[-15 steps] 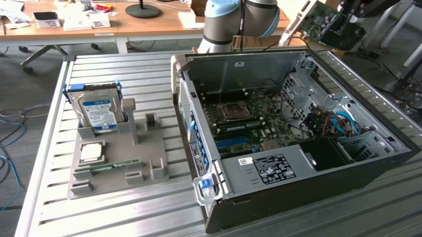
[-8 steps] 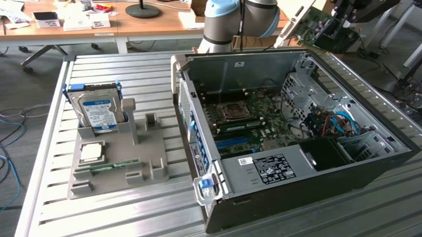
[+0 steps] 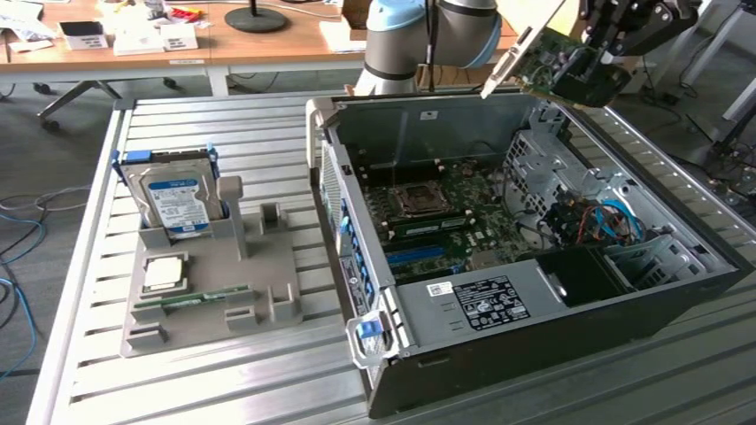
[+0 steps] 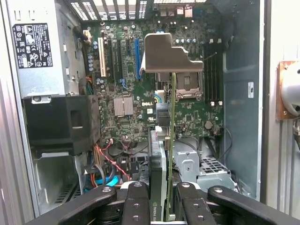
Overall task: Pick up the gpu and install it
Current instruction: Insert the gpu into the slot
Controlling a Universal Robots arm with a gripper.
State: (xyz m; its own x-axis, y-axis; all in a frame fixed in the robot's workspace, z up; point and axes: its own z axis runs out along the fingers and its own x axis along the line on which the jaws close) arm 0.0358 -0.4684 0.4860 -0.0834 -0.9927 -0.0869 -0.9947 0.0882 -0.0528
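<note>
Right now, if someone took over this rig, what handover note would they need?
Gripper: shut on the gpu, which sits between its fingers.
Where: the gpu hangs in the air over the open computer case, above the motherboard and not touching it.
Done: the gpu is picked up and brought over the case.
Left: the gpu is not yet seated in any slot.
</note>
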